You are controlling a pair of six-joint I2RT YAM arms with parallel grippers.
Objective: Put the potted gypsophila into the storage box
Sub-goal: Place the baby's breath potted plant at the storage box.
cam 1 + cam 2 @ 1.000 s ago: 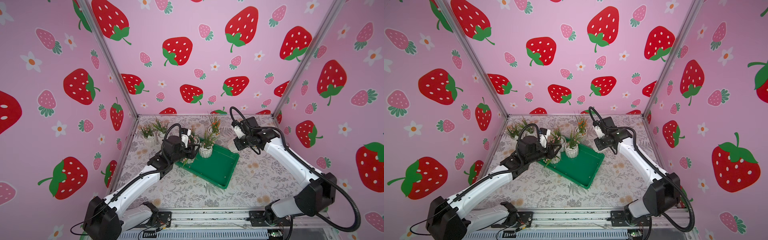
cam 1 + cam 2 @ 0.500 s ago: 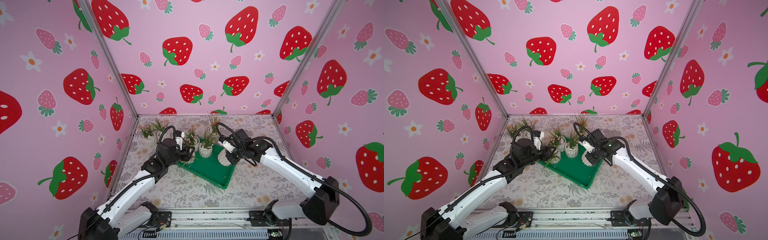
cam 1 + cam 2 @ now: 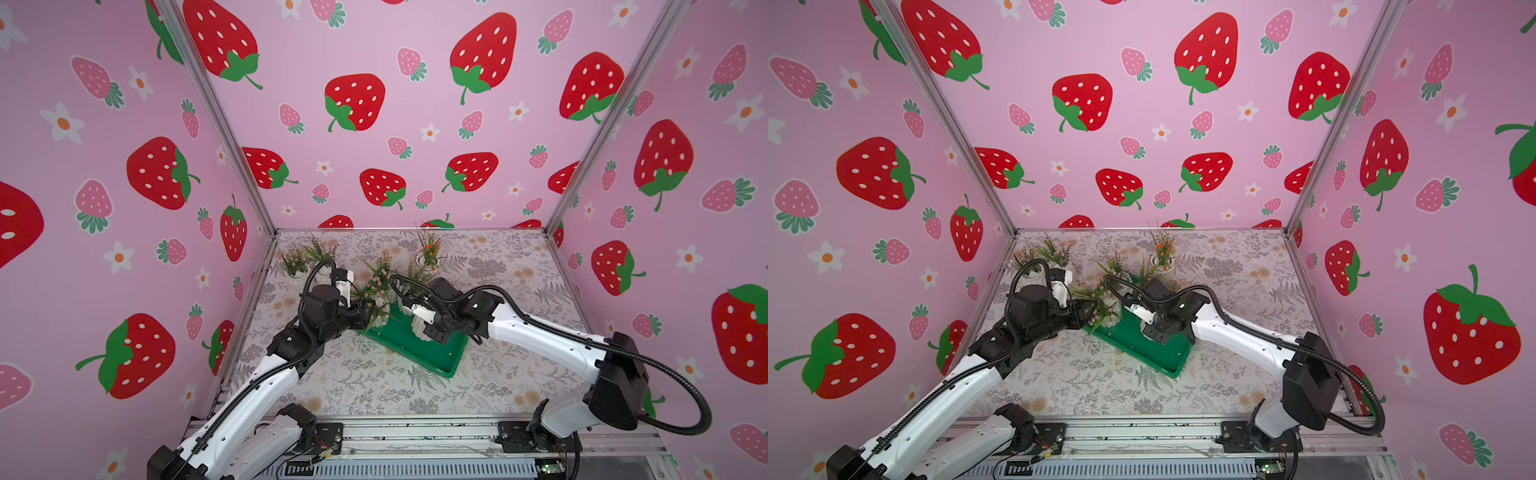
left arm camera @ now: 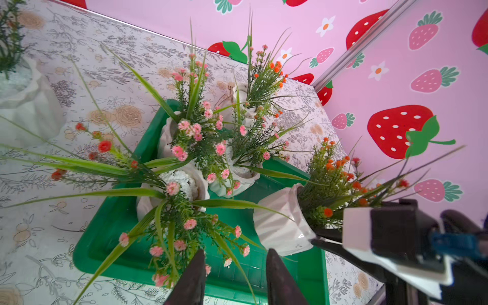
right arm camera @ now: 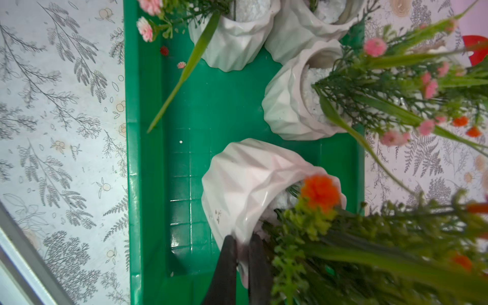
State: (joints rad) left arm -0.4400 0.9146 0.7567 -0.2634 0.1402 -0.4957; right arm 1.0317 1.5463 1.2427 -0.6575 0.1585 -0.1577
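Right pincer point(image 5: 243, 241): it is pinching the rim of the held pot point(image 5: 250, 179), with its jaws squeezed thin, one inside the pot and one outside.
Held pot: it is hanging tilted over the bare part of the box point(image 5: 144, 158). Its orange flowers are leaning back over the pincer. I cannot tell if its bottom is touching the floor.
Left pincer point(image 4: 235, 254): it is hovering partly open and empty at the box's edge, with only pink sprigs in front of it.
Box pots point(image 4: 173, 188): they are crowding together at the far end of the box, near the held pot.
Table pots point(image 3: 296, 272): two are standing on the table point(image 3: 374, 386) at the far left.
Back pot point(image 3: 424, 262): it is standing just behind the box.
Step now: I think the right arm is setting its pot down in the box.
How to do it well: tip the pot straight first, so its flat bottom is meeting the floor. Go down slowly onto the bare green spot, away from the wall and the box pots. Open only when the pot is standing by itself. Then lift straight up, so no jaw is dragging the rim or catching sprigs.
Watch out: a tilted pot let go too soon is likely falling over.
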